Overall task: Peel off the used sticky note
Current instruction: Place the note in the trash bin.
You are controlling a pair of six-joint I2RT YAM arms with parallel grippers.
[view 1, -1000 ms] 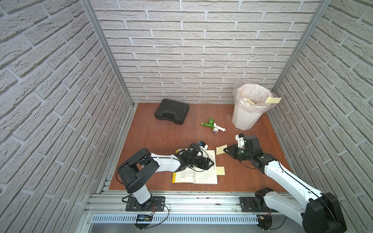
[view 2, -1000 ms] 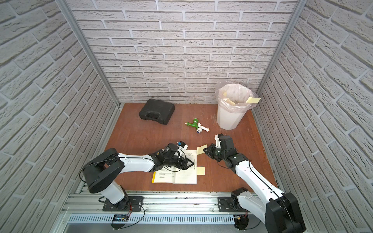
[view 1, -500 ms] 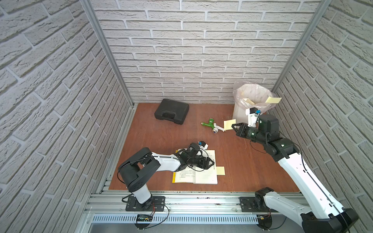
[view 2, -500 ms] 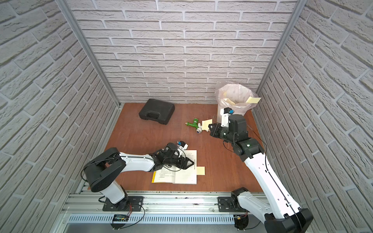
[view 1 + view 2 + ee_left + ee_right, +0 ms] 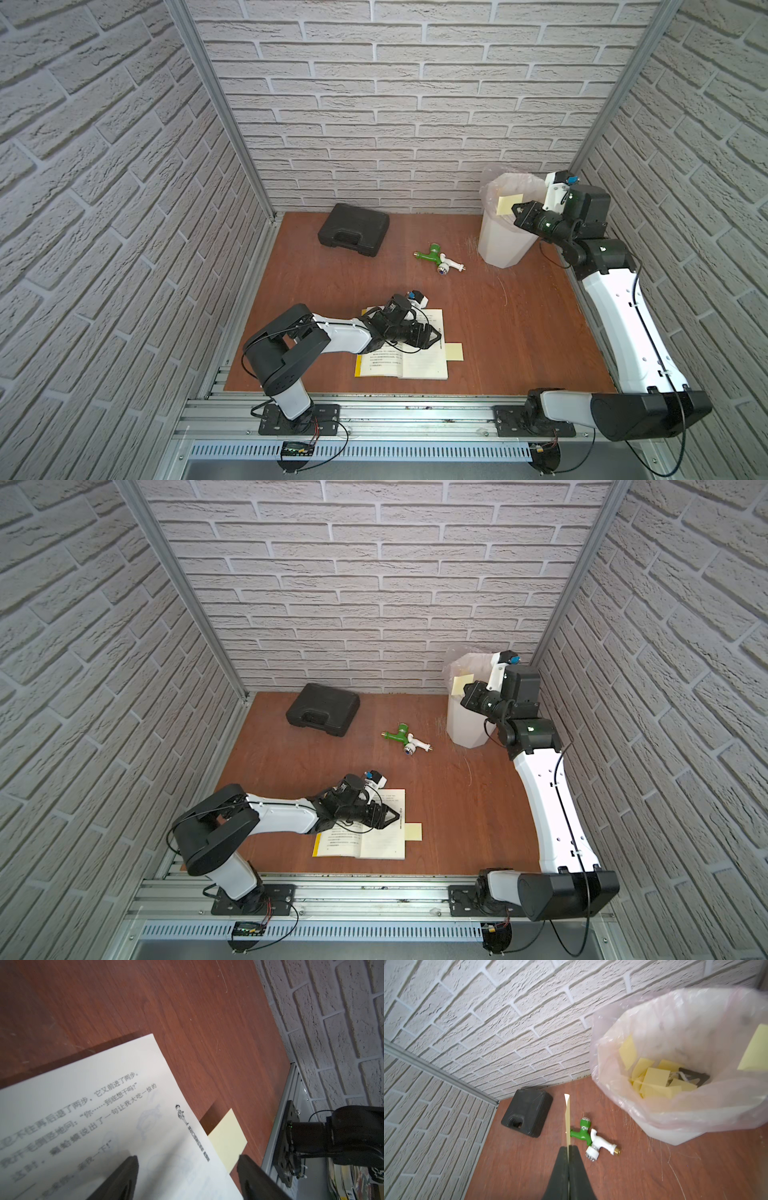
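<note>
Yellow sticky note [image 5: 509, 203] is pinched tight in the right gripper [image 5: 518, 210], up by the rim of the trash bin [image 5: 498, 249] in the far right corner, close to the walls. The right arm stretches long and high. The left gripper [image 5: 187, 1158], jaws wide apart, lies low on the open book [image 5: 419, 361] near the front edge of the worktop [image 5: 519, 324]. A second note [image 5: 454, 352] pokes out at the book's side.

- Back wall [image 5: 395, 104], side walls [image 5: 83, 166]: white brick-pattern panels enclosing three sides.
- Corner posts [image 5: 220, 104]: slim aluminium profiles at both rear corners.
- Tabletop [image 5: 332, 282]: reddish-brown wood grain, faintly scratched.
- Front rail [image 5: 395, 411]: slotted aluminium.
- Light: even, with soft shadows.
</note>
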